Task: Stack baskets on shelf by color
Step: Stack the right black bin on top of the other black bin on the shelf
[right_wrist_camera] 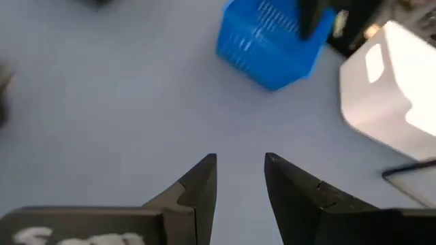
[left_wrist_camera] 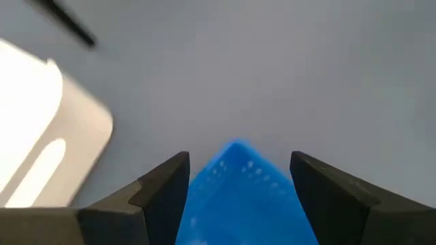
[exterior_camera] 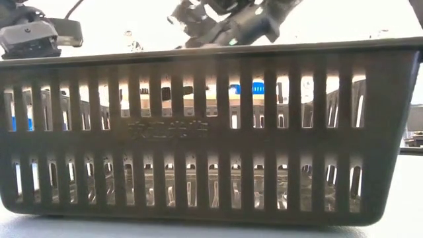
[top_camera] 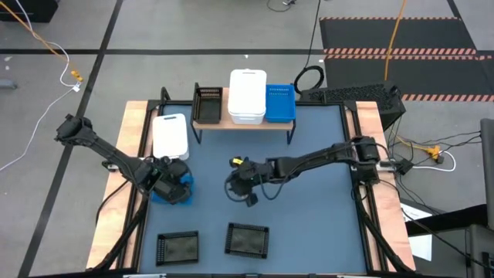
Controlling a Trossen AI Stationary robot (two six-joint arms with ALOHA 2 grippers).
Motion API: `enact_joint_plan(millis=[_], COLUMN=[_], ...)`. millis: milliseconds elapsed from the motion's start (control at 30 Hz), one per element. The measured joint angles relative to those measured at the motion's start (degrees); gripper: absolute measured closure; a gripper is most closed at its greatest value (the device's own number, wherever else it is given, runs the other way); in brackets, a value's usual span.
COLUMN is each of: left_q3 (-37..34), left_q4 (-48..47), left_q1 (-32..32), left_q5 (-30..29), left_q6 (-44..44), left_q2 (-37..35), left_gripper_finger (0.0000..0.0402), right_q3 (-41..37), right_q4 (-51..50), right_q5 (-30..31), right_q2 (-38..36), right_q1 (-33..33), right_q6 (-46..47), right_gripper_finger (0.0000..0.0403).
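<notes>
The blue basket (top_camera: 176, 190) sits on the table (top_camera: 309, 208), near its left side, and the left pincer (left_wrist_camera: 238, 178) is right over it, with its two fingers apart on either side of the blue plastic. I cannot tell if the fingers are pressing on the basket yet. A white basket (top_camera: 170, 136) stands upright just beside it, a bit nearer the shelf (top_camera: 239, 123). On the shelf stand a black basket (top_camera: 208, 103), a white stack (top_camera: 248, 96) and a blue one (top_camera: 280, 103), side by side. Two more black baskets (top_camera: 177, 247) wait at the front edge of the table, and one of them fills the low view. The right pincer (right_wrist_camera: 240, 178) hangs over the middle of the table, fingers a little apart, holding nothing. What could go wrong: the left pincer is over only one corner, so the blue basket could tip or slip out when lifted. It could also bump the white basket, which is very close, and push it.
</notes>
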Motion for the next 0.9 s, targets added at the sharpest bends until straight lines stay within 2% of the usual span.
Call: enact_joint_plan(millis=[133, 233, 333, 467, 600, 700, 800, 900], left_q3=[-0.65, -1.56, -2.28, -2.45, -2.45, -2.53, -2.57, -2.44], left_q4=[6.57, 14.36, 22.62, 29.1, 33.37, 36.35, 38.78, 43.51], left_q1=[-0.01, 0.17, 0.17, 0.22, 1.57, 3.01, 4.17, 5.47], left_q5=[-5.9, -9.61, -10.58, -10.58, -9.13, -5.82, -2.15, 1.85], left_q6=[7.11, 13.93, 20.52, 31.1, 39.21, 42.14, 44.94, 48.91], left_q2=[0.29, 0.92, 2.19, 4.01, 5.17, 5.8, 7.14, 9.29], left_gripper_finger=[0.0144, 0.0144, 0.0144, 0.0144, 0.0144, 0.0144, 0.0144, 0.0144], right_q3=[0.09, 0.08, -0.4, -2.38, -6.1, -10.17, -14.0, -15.83], right_q4=[-6.33, -10.89, -14.81, -19.47, -20.61, -15.26, -6.7, -4.77], right_q5=[-0.39, -4.15, -9.61, -15.16, -20.27, -22.42, -22.49, -22.17], right_q2=[-4.22, -7.5, -10.69, -15.06, -19.45, -22.23, -23.13, -23.03], right_q1=[0.06, 0.13, 0.21, 0.24, 0.43, 0.91, 2.49, 5.55], right_q6=[-0.29, -0.25, -1.06, -1.9, -1.94, -1.81, 1.85, 5.28], right_gripper_finger=[0.0286, 0.0286, 0.0287, 0.0287, 0.0287, 0.0287, 0.0287, 0.0287])
